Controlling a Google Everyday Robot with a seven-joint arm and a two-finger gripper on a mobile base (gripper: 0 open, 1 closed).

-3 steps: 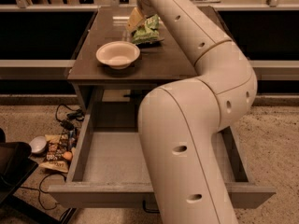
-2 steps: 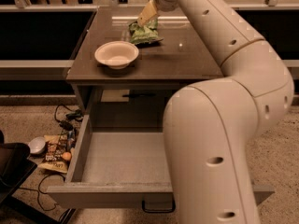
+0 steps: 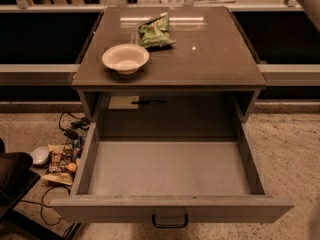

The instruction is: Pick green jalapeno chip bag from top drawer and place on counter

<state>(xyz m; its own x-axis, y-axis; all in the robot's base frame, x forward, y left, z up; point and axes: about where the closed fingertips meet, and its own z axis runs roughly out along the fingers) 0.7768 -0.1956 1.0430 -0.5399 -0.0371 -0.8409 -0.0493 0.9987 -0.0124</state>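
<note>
Nearest, top drawer (image 3: 170, 174) stands pulled open, floor bare. Beyond it, counter (image 3: 210, 59): white bowl (image 3: 125, 59) at 10 o'clock, green jalapeno chip bag (image 3: 155, 31) lying flat just behind it at 11 o'clock. The arm that filled the right side a second ago has withdrawn. The gripper is out of frame, so its claw state cannot be told. Judgement: bag released, placement looks complete.

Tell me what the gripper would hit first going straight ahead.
Cannot tell: the gripper is out of view, so its heading is unknown. The green jalapeno chip bag lies on the counter.
</note>
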